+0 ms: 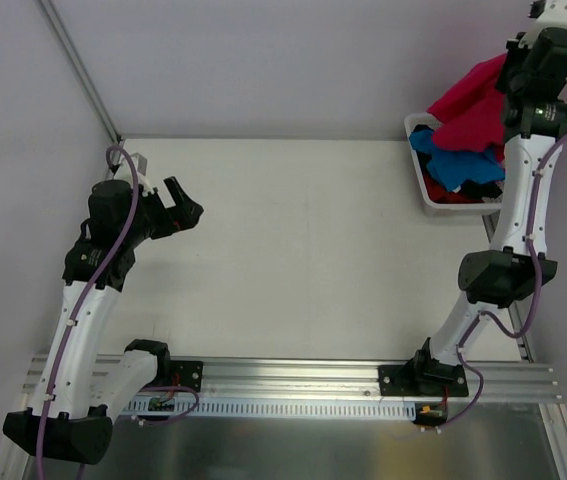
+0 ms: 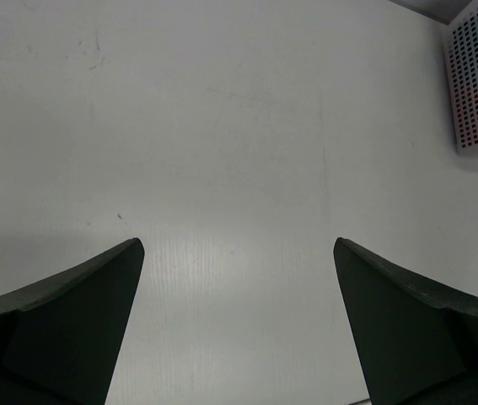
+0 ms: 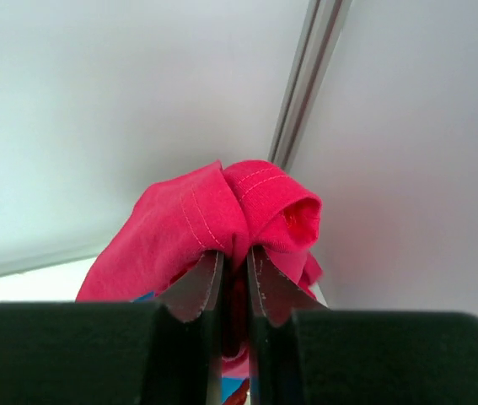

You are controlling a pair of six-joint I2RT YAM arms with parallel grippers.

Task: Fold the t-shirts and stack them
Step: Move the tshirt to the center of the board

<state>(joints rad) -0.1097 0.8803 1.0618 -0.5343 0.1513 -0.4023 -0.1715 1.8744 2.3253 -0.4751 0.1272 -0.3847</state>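
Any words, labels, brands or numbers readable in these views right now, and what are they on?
No text can be read in any view.
Red t-shirt pinched in the right gripper: stitching only, no print or tag showing.
White basket: plain slots, no label.
Small board on the near rail: too small to read.

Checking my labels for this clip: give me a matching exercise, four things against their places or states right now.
Things:
1 left gripper
2 right gripper
3 crimson t-shirt
4 blue t-shirt

States:
A lying in the white basket
B shut on cloth
C open over the table
D pinched and held up above the basket

Pairs: 1-C, 2-B, 3-D, 4-A
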